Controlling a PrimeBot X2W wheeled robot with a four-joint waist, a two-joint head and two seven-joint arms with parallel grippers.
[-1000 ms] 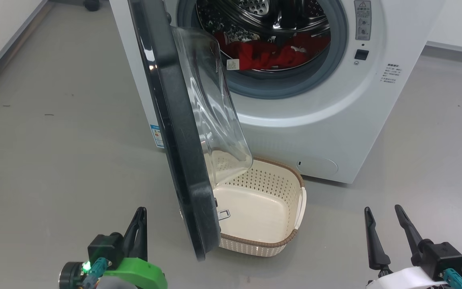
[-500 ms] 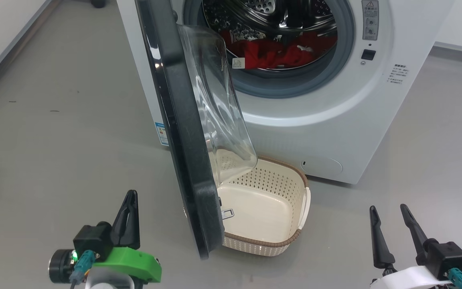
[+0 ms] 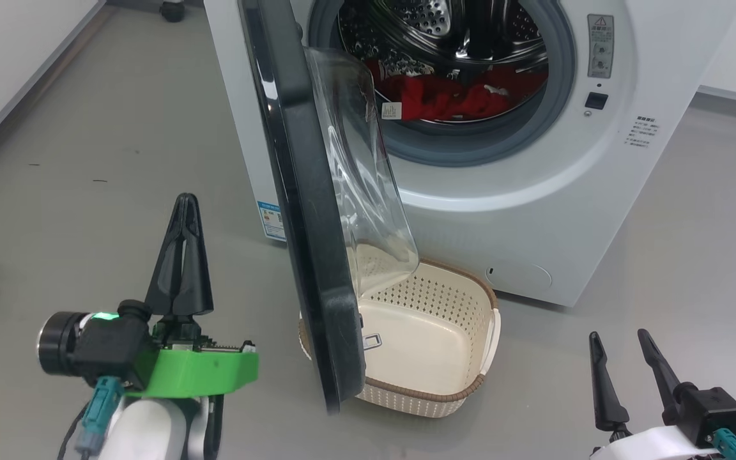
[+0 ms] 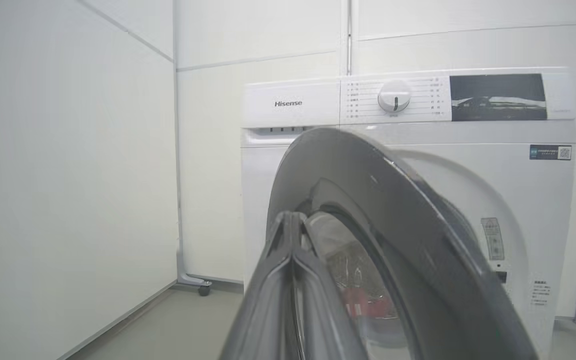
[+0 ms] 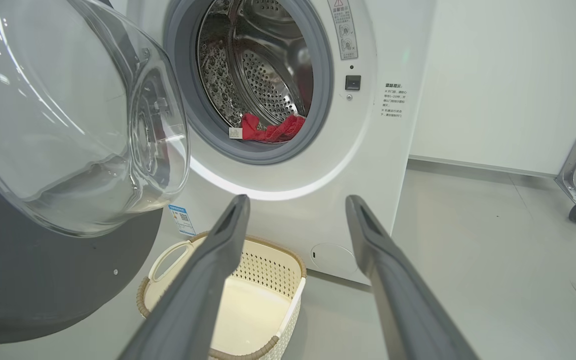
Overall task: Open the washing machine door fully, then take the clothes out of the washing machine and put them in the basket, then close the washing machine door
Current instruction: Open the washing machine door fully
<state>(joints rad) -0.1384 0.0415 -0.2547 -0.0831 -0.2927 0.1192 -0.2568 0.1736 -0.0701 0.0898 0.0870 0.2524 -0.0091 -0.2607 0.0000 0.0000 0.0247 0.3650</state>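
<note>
left gripper (image 3: 184, 207) held up at lower left, fingers pressed together on nothing, pointing up beside the half-open washing machine door (image 3: 307, 211). right gripper (image 3: 618, 335) sits low at right, fingers spread, empty. "hisense" logo (image 4: 288, 103) reads on the washing machine (image 3: 534, 191); its warning sticker (image 3: 600, 46) is too small to read. clothes (image 3: 451, 96) lie inside the drum (image 3: 432, 19). the door hides the left part of the basket (image 3: 464, 388).

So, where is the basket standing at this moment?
In the head view the basket stands empty on the floor just before the washing machine, under its opening; the open washing machine door covers its left end.
</note>
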